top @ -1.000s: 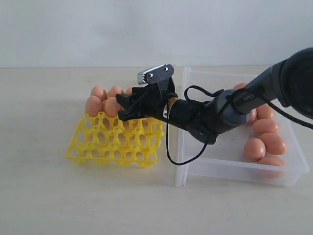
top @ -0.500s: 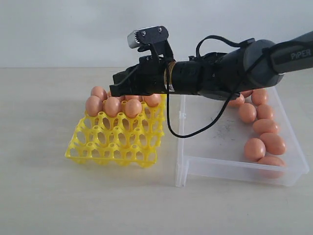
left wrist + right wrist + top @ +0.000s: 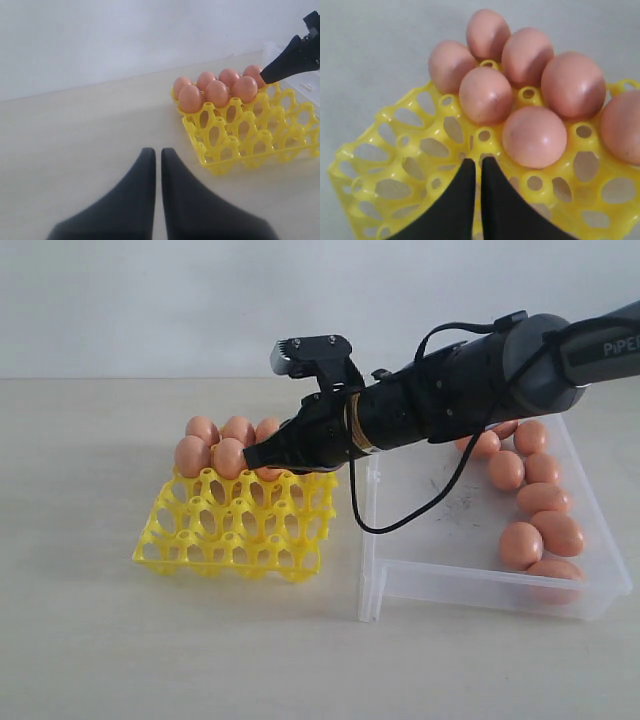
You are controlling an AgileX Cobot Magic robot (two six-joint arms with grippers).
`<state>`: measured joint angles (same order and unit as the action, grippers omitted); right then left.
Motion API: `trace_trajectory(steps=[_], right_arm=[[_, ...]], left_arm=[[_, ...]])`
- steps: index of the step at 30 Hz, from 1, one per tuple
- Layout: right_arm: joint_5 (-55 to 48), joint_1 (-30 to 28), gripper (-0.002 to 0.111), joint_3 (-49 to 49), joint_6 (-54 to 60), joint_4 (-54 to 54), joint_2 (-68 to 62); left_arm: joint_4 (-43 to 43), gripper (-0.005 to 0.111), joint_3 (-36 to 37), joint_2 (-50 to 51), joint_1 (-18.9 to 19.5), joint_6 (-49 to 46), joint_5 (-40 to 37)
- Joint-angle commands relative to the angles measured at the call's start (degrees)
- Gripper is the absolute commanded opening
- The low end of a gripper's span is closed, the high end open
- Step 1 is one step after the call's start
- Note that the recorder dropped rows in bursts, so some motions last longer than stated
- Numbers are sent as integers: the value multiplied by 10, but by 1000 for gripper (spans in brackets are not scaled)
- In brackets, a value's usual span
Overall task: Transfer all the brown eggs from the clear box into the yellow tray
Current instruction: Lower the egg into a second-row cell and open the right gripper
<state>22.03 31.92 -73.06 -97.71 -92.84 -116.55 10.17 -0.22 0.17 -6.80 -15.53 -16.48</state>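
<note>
1. Since half a second ago, the right gripper (image 3: 250,454) has tipped from level to nose-down and drawn slightly back toward the clear box (image 3: 480,585). Its tip now sits low, just beside the second row of eggs.
2. Its fingers are pressed together with nothing between them, as the right wrist view shows plainly. It probably hangs there empty because an egg has just been set down, and it must go back to the box for another.
3. Seven brown eggs (image 3: 192,455) sit in the yellow tray (image 3: 235,540): four across the far row and three in the next. Filling from the far side keeps the near cups open, so later eggs need not pass over seated ones.
4. Other eggs (image 3: 558,532) lie along the box's right side, some hidden behind the arm, so the task looks a little under halfway done.
5. At the other side, the left gripper (image 3: 156,152) hovers over bare table (image 3: 100,640), well apart from the tray. Its fingers are all but touching and hold nothing, seemingly parked clear of the working arm.
</note>
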Motion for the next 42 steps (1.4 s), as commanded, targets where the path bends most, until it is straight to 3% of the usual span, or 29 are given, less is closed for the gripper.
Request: trace_trajectory(steps=[1,10,42], right_arm=[[26,1,0,-3,-91,-71,7],[106,1,0,-3,-123,-71,7],[137,1,0,-3,-116,-71,7]], left_arm=[[-1,4,2,-2,-3,0,2],[-1,4,2,-2,-3,0,2],[-1,4,2,-2,-3,0,2]])
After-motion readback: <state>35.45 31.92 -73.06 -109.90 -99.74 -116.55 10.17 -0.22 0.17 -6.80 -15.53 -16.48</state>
